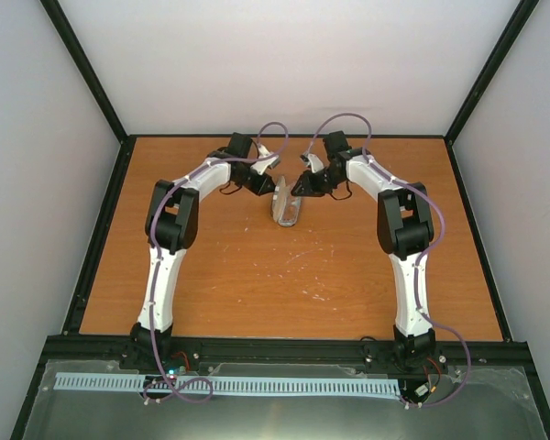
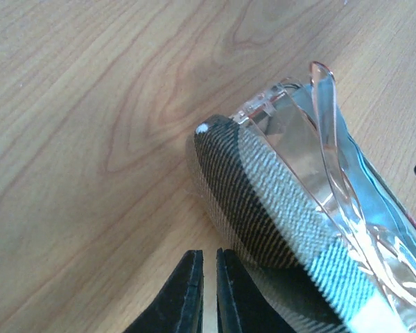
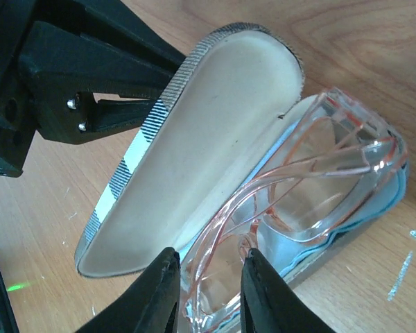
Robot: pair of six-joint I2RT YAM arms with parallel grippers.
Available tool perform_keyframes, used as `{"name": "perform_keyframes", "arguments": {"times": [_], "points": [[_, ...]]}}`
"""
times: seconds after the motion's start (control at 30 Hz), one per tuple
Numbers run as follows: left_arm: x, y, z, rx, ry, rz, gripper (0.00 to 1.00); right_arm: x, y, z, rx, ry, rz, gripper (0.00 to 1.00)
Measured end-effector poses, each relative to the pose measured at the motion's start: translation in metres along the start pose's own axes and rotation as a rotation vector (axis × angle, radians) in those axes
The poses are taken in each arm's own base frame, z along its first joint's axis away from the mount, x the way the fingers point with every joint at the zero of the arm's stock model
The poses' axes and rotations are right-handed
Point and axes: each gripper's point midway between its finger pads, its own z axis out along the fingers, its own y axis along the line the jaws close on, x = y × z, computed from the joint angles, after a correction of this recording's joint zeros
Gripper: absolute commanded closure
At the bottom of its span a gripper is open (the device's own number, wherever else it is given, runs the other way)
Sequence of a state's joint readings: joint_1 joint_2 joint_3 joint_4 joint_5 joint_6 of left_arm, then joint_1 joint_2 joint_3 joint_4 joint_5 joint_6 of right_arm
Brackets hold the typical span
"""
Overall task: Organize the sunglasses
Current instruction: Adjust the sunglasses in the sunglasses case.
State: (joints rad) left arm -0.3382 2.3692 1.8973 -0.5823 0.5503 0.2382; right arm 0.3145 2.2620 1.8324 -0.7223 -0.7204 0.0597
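My right tool (image 3: 210, 253) is part-way open, its two fingers set on either side of the near end of the sunglasses (image 3: 312, 187), and as far as I can see neither presses on the pink frame yet. The sunglasses lie folded in the lower half of the open case (image 3: 215, 139), on a light blue cloth (image 3: 394, 200) whose edge shows under them. The lid (image 3: 194, 159) stands up on the left of the sunglasses, cream lining facing them. My left tool (image 2: 209, 253) is all but closed, with only a thin slit between its fingers and nothing in it. It sits just beside the lid's striped outer side, and I cannot tell if it touches. From above, the case is in the far middle of the table (image 1: 257, 275), a little short of the far edge, with my two tools closing in on it from the left and right. There is wide bare wood to the left, right and near side of it. The wood is orange-brown, with pale scuffs near the middle. Black rails (image 1: 101, 229) run along the table's edges, and white walls (image 1: 293, 64) rise on the left, right and far sides.
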Motion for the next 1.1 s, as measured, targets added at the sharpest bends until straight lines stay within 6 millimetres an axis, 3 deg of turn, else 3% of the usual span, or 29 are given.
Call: {"name": "perform_keyframes", "arguments": {"times": [0.2,0.5,0.73,0.93,1.1], "points": [[-0.008,0.002,0.0,-0.002,-0.008,0.006,0.9,-0.003,-0.002,0.003,-0.002,0.007,0.007,0.75],[-0.007,0.001,-0.001,0.002,-0.006,0.003,0.9,0.013,-0.012,0.018,0.0,0.065,0.07,0.74],[-0.007,0.0,0.0,0.01,-0.007,0.002,0.9,0.018,-0.005,0.029,-0.015,0.083,0.1,0.74],[0.002,-0.001,0.004,0.022,0.009,-0.01,0.9,0.018,-0.001,0.031,-0.026,0.086,0.115,0.83],[0.003,-0.002,0.005,0.026,0.011,-0.011,0.9,0.017,-0.001,0.034,-0.035,0.082,0.125,0.8]]}}
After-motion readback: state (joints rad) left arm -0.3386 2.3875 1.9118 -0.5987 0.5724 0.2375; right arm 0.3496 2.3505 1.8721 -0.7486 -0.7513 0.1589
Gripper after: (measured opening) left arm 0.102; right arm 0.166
